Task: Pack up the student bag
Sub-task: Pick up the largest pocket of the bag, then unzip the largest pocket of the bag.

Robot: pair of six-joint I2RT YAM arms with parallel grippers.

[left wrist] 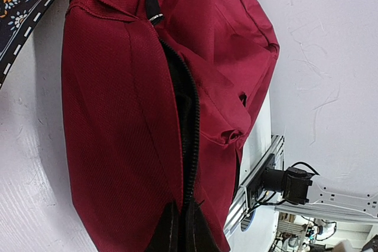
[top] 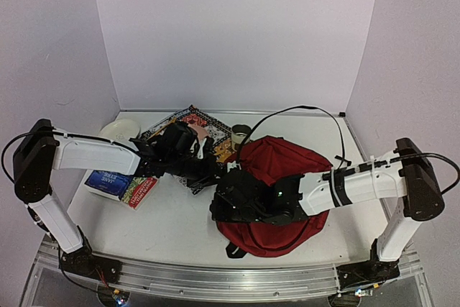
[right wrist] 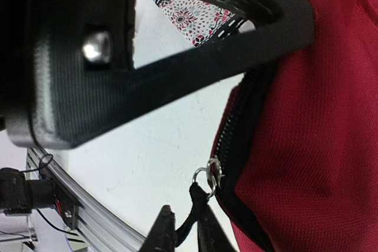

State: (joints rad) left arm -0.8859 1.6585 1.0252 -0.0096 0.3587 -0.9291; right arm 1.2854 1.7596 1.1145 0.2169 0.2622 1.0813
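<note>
1. The bag (top: 284, 163) lies flat on the table (top: 172, 224), right of the middle and near the front edge. Its zip (left wrist: 190, 122) looks partly open. I judge the mouth needs to be wider before anything can go in.
2. The left gripper (left wrist: 184, 237) is pinched tight on the bag's fabric, right at the edge of the zip. Its job is to anchor: hold that hem firm so the cloth is taut.
3. The right gripper (right wrist: 184, 235) is narrow. The black cord (right wrist: 194, 199) hanging from the zip's ring (right wrist: 208, 172) runs between its fingertips and seems clamped. The cord is thin and slack, so a slip is the likely fault.
4. Pull the cord along the line of the teeth, away from the left gripper. Do not pull upward, or the soft bag will bunch and drag.
5. A blue and red book (top: 122, 185) lies to the left, well apart from the bag.
</note>
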